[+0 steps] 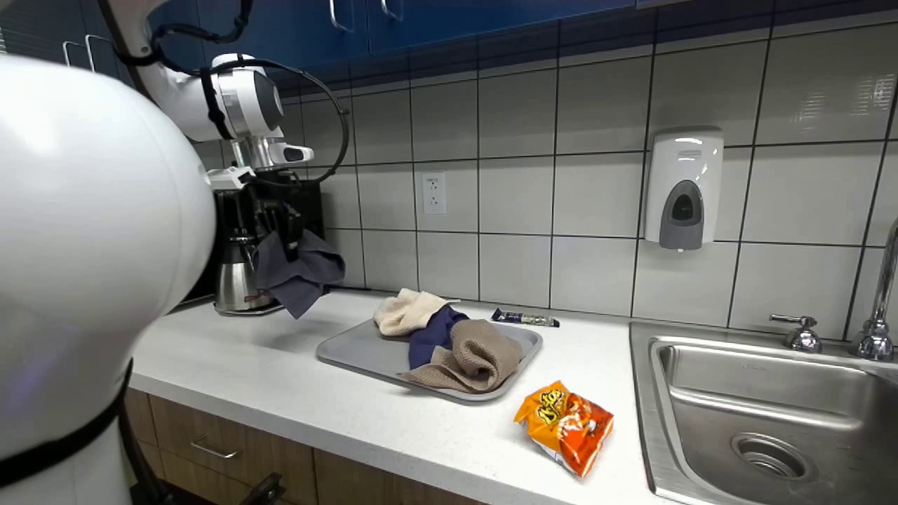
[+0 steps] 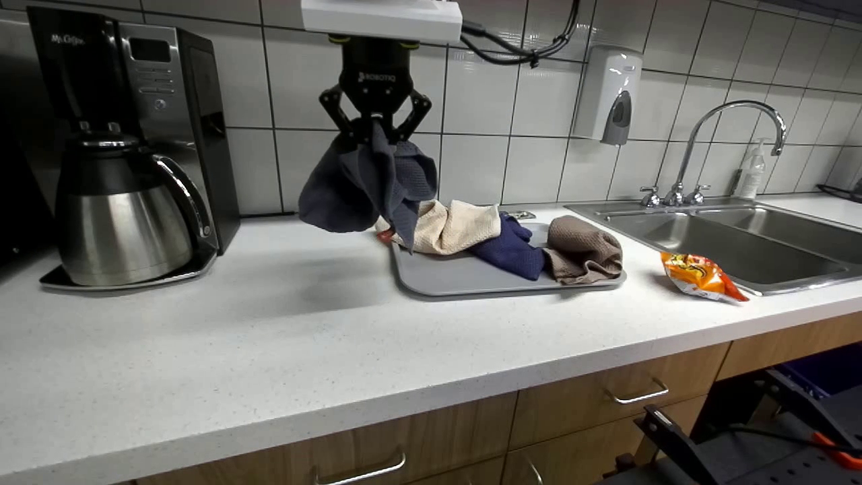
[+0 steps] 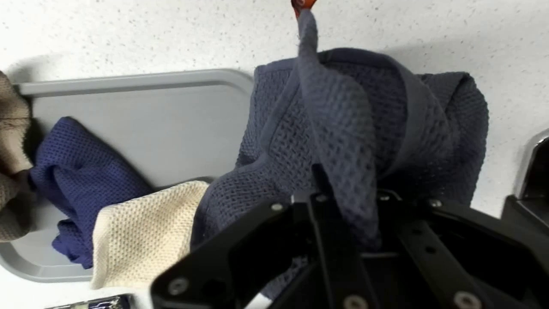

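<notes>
Found the hand (image 2: pixel 376 133) closed firmly on the dark grey cloth (image 2: pixel 370 185), pinching a bunched fold near the top. Observed the dark grey cloth hanging in loose, uneven folds above the counter (image 2: pixel 269 350), apart from its surface. Located it, in an exterior view, between the coffee maker (image 2: pixel 165 101) and the grey tray (image 2: pixel 438 273), near the tray end bearing the cream cloth (image 1: pixel 410 311).

Counted three rumpled cloths on the grey tray: the cream cloth at one end, the navy cloth (image 1: pixel 433 338) in the middle, and the brown cloth (image 1: pixel 477 354), loosely rolled, at the end farther from the hand. Noted the navy cloth touching both neighbours, partly under the cream cloth in the wrist view.

Found a slim dark packet (image 1: pixel 526 318) on the counter just behind the grey tray, near the tiled wall (image 1: pixel 519 266). Found an orange snack bag (image 1: pixel 567 424) on the counter between the grey tray and the steel sink (image 1: pixel 656 421). Noted a steel carafe (image 2: pixel 128 229) standing in the coffee maker, and a soap dispenser (image 1: pixel 684 189) mounted on the tiled wall. Saw a small orange-red patch (image 3: pixel 303 4) at the tip of the dark grey cloth in the wrist view; unable to identify, too little showing.
</notes>
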Robot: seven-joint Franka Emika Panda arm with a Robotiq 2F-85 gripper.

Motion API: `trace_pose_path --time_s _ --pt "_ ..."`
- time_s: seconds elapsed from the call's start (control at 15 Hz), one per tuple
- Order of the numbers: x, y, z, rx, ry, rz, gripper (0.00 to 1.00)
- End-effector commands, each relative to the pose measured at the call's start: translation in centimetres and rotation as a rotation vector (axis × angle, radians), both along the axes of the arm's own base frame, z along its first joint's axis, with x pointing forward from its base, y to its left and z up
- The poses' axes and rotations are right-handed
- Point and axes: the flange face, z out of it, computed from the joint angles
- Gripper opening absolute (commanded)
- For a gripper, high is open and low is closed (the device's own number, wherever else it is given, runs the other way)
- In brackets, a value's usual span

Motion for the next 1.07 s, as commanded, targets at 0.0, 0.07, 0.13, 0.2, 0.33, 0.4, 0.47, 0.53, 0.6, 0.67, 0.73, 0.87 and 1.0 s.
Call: trace_pose_path --time_s 0.0,0.07,0.13,0.2,0.33,0.4,0.47,0.53,0.6,0.67,0.73,0.87,1.0 --pt "0.6 3.6 0.0 -0.015 0.025 0.030 0.03" --pt "0.5 4.5 -0.4 -0.018 0.032 0.044 0.03" --pt "0.5 5.3 -0.7 -0.021 0.043 0.054 0.03" --pt "0.5 6.2 -1.1 -0.024 0.052 0.064 0.03" --pt "0.6 7.7 -1.9 -0.032 0.072 0.084 0.03" --pt "0.7 8.4 -2.3 -0.037 0.083 0.090 0.03" --pt "0.7 9.0 -2.8 -0.041 0.093 0.095 0.03" --pt "0.8 9.6 -3.2 -0.046 0.104 0.099 0.03" --pt "0.9 10.0 -3.6 -0.051 0.113 0.103 0.03" --pt "1.0 10.5 -4.1 -0.056 0.121 0.105 0.03" --pt "1.1 10.9 -4.5 -0.056 0.127 0.109 0.03" --pt "1.3 11.6 -5.5 -0.064 0.138 0.110 0.03" --pt "1.5 12.1 -6.3 -0.070 0.150 0.109 0.03"
